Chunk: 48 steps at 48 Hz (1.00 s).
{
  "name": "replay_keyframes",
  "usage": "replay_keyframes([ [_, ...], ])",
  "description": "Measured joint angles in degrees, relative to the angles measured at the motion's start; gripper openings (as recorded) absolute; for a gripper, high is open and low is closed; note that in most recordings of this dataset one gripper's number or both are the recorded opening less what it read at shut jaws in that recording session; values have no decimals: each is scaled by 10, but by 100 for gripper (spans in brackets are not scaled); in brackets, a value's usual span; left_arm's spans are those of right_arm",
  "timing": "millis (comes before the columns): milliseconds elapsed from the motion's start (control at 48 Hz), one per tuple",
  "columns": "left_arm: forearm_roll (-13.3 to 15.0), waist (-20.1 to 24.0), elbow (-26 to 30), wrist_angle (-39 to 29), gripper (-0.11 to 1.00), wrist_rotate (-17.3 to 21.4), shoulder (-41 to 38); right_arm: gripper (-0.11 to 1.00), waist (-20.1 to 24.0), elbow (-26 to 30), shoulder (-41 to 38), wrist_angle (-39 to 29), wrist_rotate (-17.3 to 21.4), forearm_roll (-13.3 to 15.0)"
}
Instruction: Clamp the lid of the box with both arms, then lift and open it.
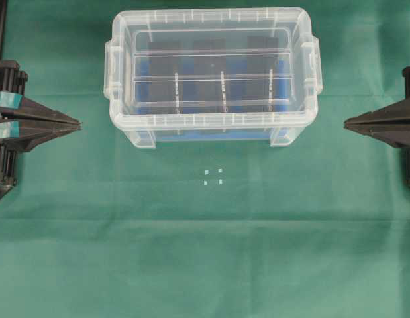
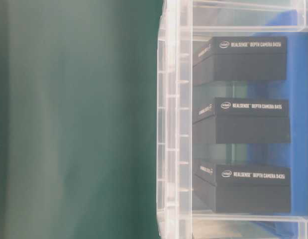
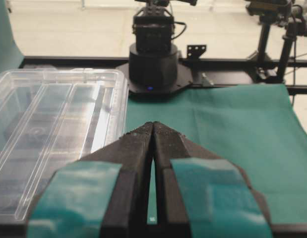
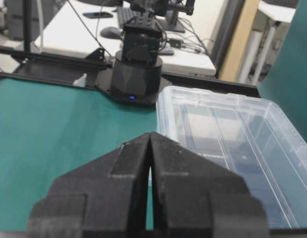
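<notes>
The clear box stands at the back middle of the green cloth, with the flat clear lid resting on top of it. Three black blocks on a blue bottom show through the plastic. My left gripper, with teal tape, sits shut at the left edge, well clear of the box. My right gripper, plain black, sits shut at the right edge, also apart from it. The lid lies left of the left gripper in its wrist view, and the lid lies right of the right gripper.
Small white marks lie on the cloth in front of the box. The opposite arm's base stands beyond the cloth's far edge in the left wrist view, and the other base in the right wrist view.
</notes>
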<state>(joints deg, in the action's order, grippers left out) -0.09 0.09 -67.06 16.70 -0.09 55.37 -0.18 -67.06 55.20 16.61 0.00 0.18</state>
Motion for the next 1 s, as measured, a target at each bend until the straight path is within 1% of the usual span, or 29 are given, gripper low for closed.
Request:
replay_keyframes([
  [21, 0, 0, 1, -4, 1, 0, -1, 0, 0, 0, -1, 0, 0, 0],
  [62, -1, 0, 4, -33, 6, 1, 0, 6, 0, 1, -3, -4, 0, 0],
  [83, -1, 0, 4, -47, 7, 1, 0, 6, 0, 2, -4, -9, 0, 0],
  [146, -2, 0, 11, -89, 1, 3, 1, 0, 0, 9, -11, -36, 0, 0],
  [208, -4, 0, 19, -119, 0, 5, 5, -2, 0, 24, -18, -77, 1, 0],
  [312, -8, 0, 27, -135, 0, 7, 18, -1, 1, 54, -25, -135, 0, 0],
  [437, -8, 0, 29, -142, 0, 6, 32, -1, 0, 76, -21, -174, -4, 1],
  [562, -9, 0, 30, -144, 0, 6, 36, -2, 0, 80, -18, -185, -4, 2],
  [875, -9, 2, 31, -145, 0, 8, 37, -2, -2, 86, -18, -185, -2, 2],
  [1000, -9, 28, 39, -146, 0, 9, 36, -1, -34, 91, -24, -186, -1, 2],
])
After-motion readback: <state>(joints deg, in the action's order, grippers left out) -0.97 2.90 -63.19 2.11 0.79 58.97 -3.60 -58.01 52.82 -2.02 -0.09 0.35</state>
